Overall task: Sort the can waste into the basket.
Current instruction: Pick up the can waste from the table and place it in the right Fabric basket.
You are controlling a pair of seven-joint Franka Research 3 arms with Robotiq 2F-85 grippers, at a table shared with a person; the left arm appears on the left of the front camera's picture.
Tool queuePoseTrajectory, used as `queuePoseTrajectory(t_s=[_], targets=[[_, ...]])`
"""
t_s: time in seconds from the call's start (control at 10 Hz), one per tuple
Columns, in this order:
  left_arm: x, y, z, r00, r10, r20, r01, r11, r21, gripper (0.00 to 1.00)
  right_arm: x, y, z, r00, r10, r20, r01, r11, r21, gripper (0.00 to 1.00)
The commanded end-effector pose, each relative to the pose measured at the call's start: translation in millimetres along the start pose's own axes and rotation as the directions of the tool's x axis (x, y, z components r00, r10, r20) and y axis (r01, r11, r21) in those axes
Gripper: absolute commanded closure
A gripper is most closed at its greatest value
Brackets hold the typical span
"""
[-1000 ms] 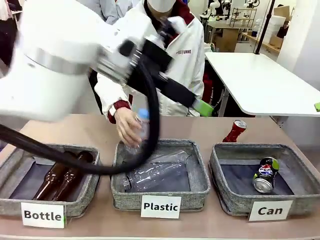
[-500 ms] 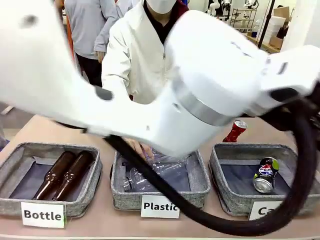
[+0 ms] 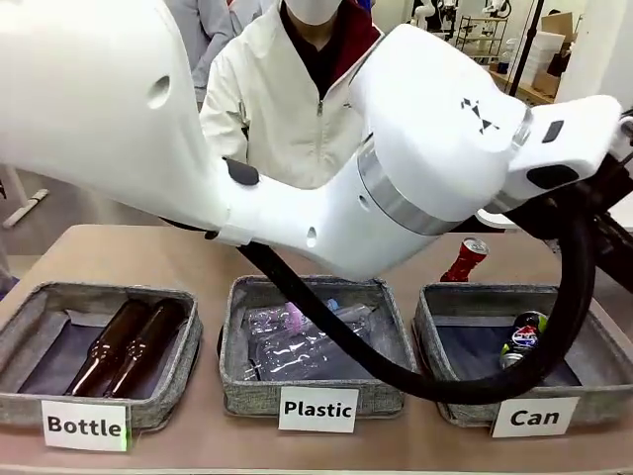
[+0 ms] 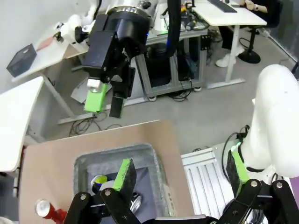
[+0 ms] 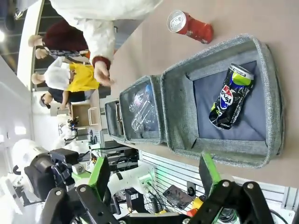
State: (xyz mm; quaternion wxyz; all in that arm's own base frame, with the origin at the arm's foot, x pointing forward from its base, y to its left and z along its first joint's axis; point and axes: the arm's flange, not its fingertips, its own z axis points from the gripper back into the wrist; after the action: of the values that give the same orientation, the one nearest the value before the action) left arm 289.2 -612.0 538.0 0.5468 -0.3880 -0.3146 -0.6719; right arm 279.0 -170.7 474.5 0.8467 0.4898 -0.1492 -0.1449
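Note:
The dark can (image 3: pixel 525 334) with the round logo lies in the grey basket (image 3: pixel 460 404) labelled "Can", partly behind a black cable. The red can (image 3: pixel 467 259) lies tilted on the table just beyond that basket. In the right wrist view the dark can (image 5: pixel 229 95) rests on the basket's (image 5: pixel 273 98) dark base and the red can (image 5: pixel 189 25) is outside it. My right gripper (image 5: pixel 154 175) is open and empty, well above the basket. My left gripper (image 4: pixel 180 172) is open too, high over the basket (image 4: pixel 119 152), with the dark can (image 4: pixel 99 181) and the red can (image 4: pixel 46 210) below.
The "Plastic" basket (image 3: pixel 316 391) holds clear bottles and the "Bottle" basket (image 3: pixel 99 401) holds two brown bottles. A person in a white jacket (image 3: pixel 287 109) stands at the far side. My left arm (image 3: pixel 297 148) spans the front view.
My left arm has swung across to the right. The person's hand has left a clear bottle in the Plastic basket and drawn back. Both cans lie as before.

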Motion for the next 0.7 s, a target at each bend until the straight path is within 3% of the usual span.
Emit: queuePoseTrajectory(t_s=[0.0,0.1,0.3,0.4,0.6], targets=[[6.4,1.9,11.0,0.999,0.043,-0.004,-0.043,0.999,0.002,0.0,1.0,-0.4,6.2,1.0,-0.001,0.004,0.0,1.0,0.014,0.0],[-2.5,13.8,33.0,0.997,0.077,-0.008,-0.077,0.996,0.045,0.0,0.7,1.3,6.4,1.0,0.002,0.005,-0.002,1.0,0.024,0.0],[-52.5,43.1,142.7,0.975,0.22,0.018,-0.22,0.959,0.181,0.0,-3.9,11.6,-1.6,0.999,0.042,-0.005,-0.042,0.999,0.005,0.0],[-82.3,43.2,207.2,0.953,0.295,0.067,-0.303,0.922,0.243,0.0,-4.9,23.1,-10.0,0.997,0.079,-0.023,-0.079,0.997,-0.005,0.0],[-148.6,7.7,319.4,0.886,0.425,0.185,-0.459,0.861,0.22,0.0,-8.8,65.4,-37.6,0.985,0.173,-0.01,-0.173,0.985,-0.021,0.0]])
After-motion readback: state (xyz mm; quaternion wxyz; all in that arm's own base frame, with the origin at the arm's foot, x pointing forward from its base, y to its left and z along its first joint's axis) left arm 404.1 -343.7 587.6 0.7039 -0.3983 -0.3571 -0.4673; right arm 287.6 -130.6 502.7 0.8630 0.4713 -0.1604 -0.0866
